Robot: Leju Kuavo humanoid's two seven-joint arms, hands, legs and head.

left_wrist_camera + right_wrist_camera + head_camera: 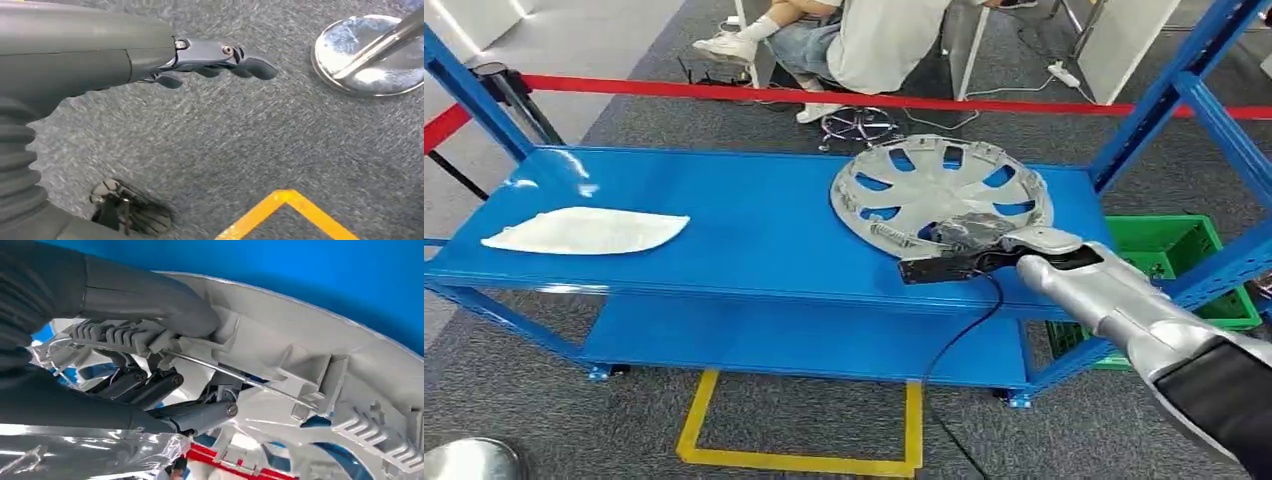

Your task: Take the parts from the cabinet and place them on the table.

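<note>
Silver-grey plastic hubcap (941,191) lies face-down on the blue shelf (724,215), its near rim clamped by the right robot hand (969,235), thumb over and fingers (150,385) curled on the upturned inner side. Probably best lifted level, since the edge grip may slip. Left robot hand (215,60) hangs empty, fingers loosely curled.

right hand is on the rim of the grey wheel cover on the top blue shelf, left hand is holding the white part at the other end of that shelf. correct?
Not quite. The left hand holds nothing: the left wrist view shows it hanging over the carpet. The white part lies untouched on the top blue shelf in the head view. The rest stands: the right hand grips the rim of the grey wheel cover.
</note>
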